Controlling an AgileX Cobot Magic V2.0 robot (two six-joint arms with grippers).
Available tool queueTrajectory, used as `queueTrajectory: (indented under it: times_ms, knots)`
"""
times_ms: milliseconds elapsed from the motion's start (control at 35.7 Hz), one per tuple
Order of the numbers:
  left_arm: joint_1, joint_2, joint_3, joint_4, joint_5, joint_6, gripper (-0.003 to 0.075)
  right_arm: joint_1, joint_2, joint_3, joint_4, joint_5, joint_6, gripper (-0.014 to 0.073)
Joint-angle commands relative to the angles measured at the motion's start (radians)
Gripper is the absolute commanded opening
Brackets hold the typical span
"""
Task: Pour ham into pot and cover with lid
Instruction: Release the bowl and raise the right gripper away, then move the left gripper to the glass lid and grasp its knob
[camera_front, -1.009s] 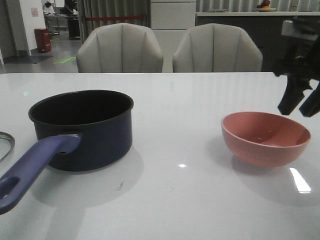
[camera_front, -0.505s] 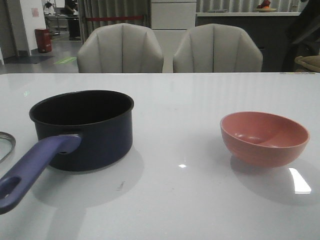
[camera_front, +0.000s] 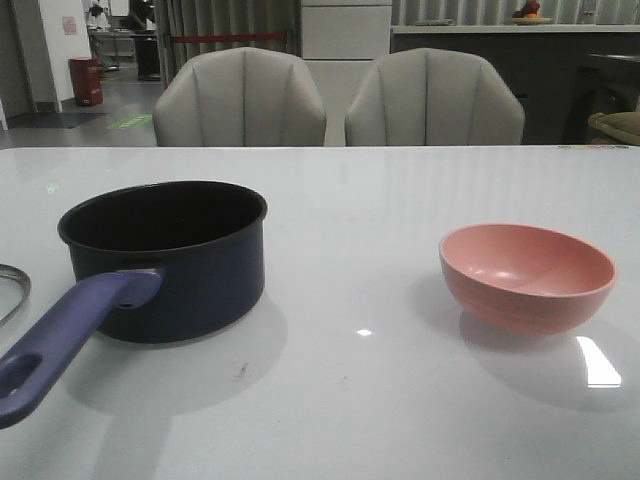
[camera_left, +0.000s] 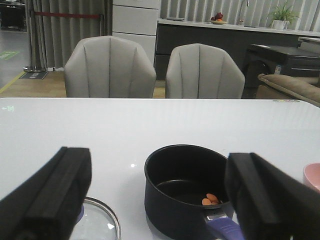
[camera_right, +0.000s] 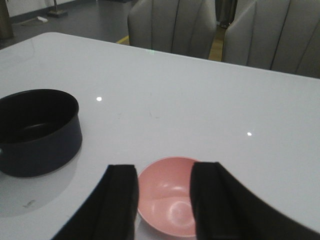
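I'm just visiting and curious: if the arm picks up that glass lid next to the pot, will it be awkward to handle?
Probably somewhat. The lid lies flat on the glossy table, so it may slide if nudged. Its glass looks smooth and breakable, so a drop seems risky. Its knob is out of view, so grip is hard to judge.

White table (camera_front: 400, 190): pot (camera_front: 175, 260), bowl (camera_front: 527, 275), lid (camera_left: 97, 220).

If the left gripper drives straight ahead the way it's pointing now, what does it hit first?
Most likely the pot, which sits between the open left gripper fingers in its wrist view, ham already inside. The lid lies off to one side, probably missed. Depth is unclear, so it may pass above the rim.
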Motion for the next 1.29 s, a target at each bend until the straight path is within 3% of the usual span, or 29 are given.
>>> queueTrajectory:
  times_ms: [0,308,421,449,505,673,841,1037,1121,1262]
  knots:
    - [-0.006,0.012,-0.025,-0.008,-0.077,0.001,0.0585,0.002,-0.089,0.03,0.03,-0.088,-0.012,0.0379]
    - [-0.006,0.012,-0.024,-0.008,-0.064,0.001,0.0585,0.002,-0.163,0.124,0.059,-0.09,-0.013,0.036]
    - [-0.006,0.012,-0.016,-0.008,-0.062,0.001,0.0585,0.002,-0.163,0.124,0.059,-0.088,-0.013,0.0139]
    - [-0.006,0.012,-0.014,-0.008,-0.062,0.001,0.0585,0.002,-0.163,0.124,0.059,-0.088,-0.013,0.0128]
    - [-0.006,0.012,-0.012,-0.008,-0.059,0.001,0.0585,0.002,-0.163,0.124,0.059,-0.086,-0.013,0.0162]
    - [-0.004,0.051,-0.04,0.002,-0.042,0.001,0.0588,0.002,-0.163,0.124,0.059,-0.085,-0.013,0.016]
    - [-0.004,0.245,-0.188,0.003,0.059,-0.001,0.0666,0.002,-0.163,0.124,0.059,-0.085,-0.013,0.016]
    - [0.002,0.52,-0.335,0.043,0.132,-0.025,0.067,0.002,-0.163,0.124,0.059,-0.085,-0.013,0.016]
    - [0.042,0.637,-0.398,0.074,0.155,-0.118,0.067,0.002,-0.163,0.124,0.059,-0.085,-0.013,0.016]
    - [0.147,0.847,-0.515,0.06,0.211,-0.134,0.067,0.002,-0.163,0.124,0.059,-0.081,-0.013,0.016]
